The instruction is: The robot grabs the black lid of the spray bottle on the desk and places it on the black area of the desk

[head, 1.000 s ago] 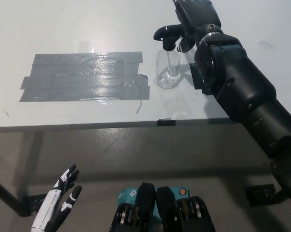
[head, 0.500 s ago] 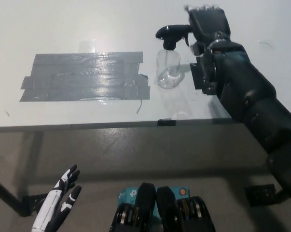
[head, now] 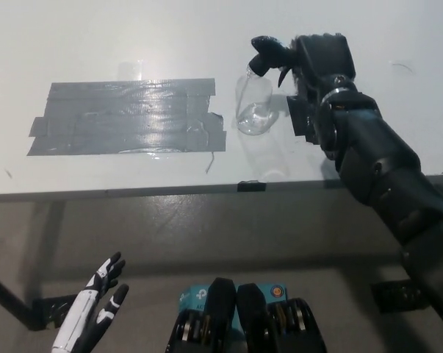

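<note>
A white desk (head: 133,29) stood over a grey floor. The white left hand (head: 89,316) hung low at the left, below the desk edge, fingers spread and holding nothing. A dark grey taped patch (head: 125,118) covered the desk's left-centre. Just right of it stood a clear plastic spray bottle (head: 252,107), its black trigger lid (head: 269,55) on top. The black right hand (head: 320,59) touched the lid's right side; whether its fingers were clamped on the lid could not be determined.

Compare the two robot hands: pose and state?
The right robot hand is black, raised over the desk and touching the spray lid. The left robot hand is white, hanging low beside the desk's edge, fingers apart, holding nothing. Whether the right one grips the lid is unclear.
</note>
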Available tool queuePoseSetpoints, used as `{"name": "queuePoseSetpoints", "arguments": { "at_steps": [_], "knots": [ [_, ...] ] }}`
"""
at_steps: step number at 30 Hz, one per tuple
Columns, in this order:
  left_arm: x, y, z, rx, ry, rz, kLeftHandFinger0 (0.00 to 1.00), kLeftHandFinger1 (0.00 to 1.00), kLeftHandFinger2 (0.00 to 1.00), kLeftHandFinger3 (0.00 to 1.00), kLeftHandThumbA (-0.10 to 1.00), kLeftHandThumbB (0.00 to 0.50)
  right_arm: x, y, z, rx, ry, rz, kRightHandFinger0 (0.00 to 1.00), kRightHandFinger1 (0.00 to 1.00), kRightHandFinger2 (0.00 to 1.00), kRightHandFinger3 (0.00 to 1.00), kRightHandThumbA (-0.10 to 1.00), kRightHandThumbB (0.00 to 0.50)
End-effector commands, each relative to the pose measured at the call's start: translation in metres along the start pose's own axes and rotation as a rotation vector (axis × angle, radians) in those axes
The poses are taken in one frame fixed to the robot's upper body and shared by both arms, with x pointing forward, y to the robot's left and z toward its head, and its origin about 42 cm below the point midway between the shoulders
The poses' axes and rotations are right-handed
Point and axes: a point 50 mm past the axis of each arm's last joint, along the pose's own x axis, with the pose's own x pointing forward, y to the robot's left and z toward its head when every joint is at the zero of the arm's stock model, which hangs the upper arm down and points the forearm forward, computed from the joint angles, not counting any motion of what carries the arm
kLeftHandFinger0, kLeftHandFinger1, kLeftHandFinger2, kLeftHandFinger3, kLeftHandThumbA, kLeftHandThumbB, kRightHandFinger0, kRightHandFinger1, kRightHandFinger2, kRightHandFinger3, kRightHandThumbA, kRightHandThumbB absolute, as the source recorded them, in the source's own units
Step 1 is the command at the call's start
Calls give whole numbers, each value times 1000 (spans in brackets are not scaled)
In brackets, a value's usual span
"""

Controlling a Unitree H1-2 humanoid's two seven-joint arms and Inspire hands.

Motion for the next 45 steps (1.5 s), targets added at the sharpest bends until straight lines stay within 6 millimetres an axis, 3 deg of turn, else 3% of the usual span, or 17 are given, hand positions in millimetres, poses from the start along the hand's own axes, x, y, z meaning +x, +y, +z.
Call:
{"name": "queuePoseSetpoints", "arguments": {
  "at_steps": [1,3,5,9,10,12,16,27,29,30,31,32,33,35,37,40,45],
  "knots": [
    [-1,7,11,55,-57,-13,1000,1000,1000,1000,919,248,22,-64,31,154,-118,-249,0,162,381,429,479,221],
    [-1,7,11,56,-57,-13,1000,1000,1000,1000,920,248,22,-64,31,157,-120,-252,0,164,393,458,477,220],
    [-1,7,12,46,-53,-13,1000,1000,1000,1000,922,258,24,-73,35,179,-126,-272,0,190,416,491,562,173],
    [0,7,12,55,-56,-10,1000,1000,1000,1000,929,258,24,-76,36,183,-128,-280,0,196,417,491,585,169],
    [0,7,12,53,-54,-17,1000,1000,1000,1000,933,245,25,-80,35,195,-124,-296,0,172,413,524,606,80],
    [3,8,13,51,-62,-10,1000,1000,1000,1000,936,260,27,-86,32,218,-122,-307,0,190,444,512,646,29],
    [4,9,13,58,-58,-7,1000,1000,1000,1000,939,262,29,-91,28,237,-117,-309,0,226,495,545,588,1],
    [5,9,13,60,-61,-1,1000,1000,1000,1000,931,252,32,-108,17,237,-119,-351,17,275,578,540,523,0],
    [4,9,13,59,-61,-1,1000,1000,1000,1000,935,252,32,-111,17,259,-107,-374,121,365,656,596,527,28],
    [4,10,14,58,-62,-2,1000,1000,1000,1000,933,247,33,-112,17,264,-90,-364,369,660,939,867,616,73],
    [5,9,14,57,-62,-2,1000,1000,1000,1000,932,246,33,-114,17,270,-67,-347,511,790,1000,876,673,56],
    [5,9,14,56,-63,-3,1000,1000,1000,1000,929,246,33,-118,19,287,-56,-312,958,1000,1000,1000,907,104],
    [4,9,14,52,-59,-1,1000,1000,1000,1000,927,249,30,-124,23,341,-49,-283,1000,1000,1000,1000,1000,195],
    [5,10,15,54,-61,3,1000,1000,1000,1000,925,260,27,-132,31,468,-60,-245,1000,1000,1000,1000,1000,335],
    [7,10,16,50,-61,1,1000,1000,1000,1000,924,259,23,-141,41,571,-80,-213,1000,1000,1000,1000,1000,408],
    [7,10,15,50,-65,0,1000,1000,1000,1000,922,255,16,-151,57,643,-119,-172,1000,1000,1000,1000,1000,459],
    [5,9,13,61,-57,1,1000,1000,1000,1000,929,248,6,-152,82,673,-128,-82,1000,1000,1000,1000,1000,437]
  ]
}}
